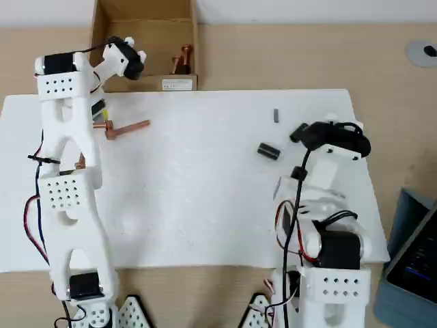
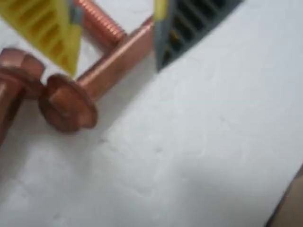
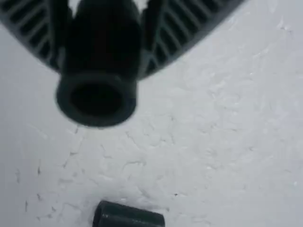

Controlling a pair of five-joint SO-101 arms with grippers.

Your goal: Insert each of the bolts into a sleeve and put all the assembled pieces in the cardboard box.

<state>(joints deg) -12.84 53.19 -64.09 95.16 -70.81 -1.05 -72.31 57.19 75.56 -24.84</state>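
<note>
Right gripper (image 3: 104,42) clamps a sleeve (image 3: 97,97) (bore clear); the bolt (image 1: 130,128) lies toward 9 o'clock, shaft pointing 3, left gripper (image 2: 116,52) straddling it, parted.

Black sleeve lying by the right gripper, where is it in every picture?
High view: loose sleeve right of middle, beside the right gripper.
Right wrist view: it lies on the white sheet, apart from the held sleeve.
Left wrist view: copper bolts instead.
Shared landmark: that white sheet.
</note>
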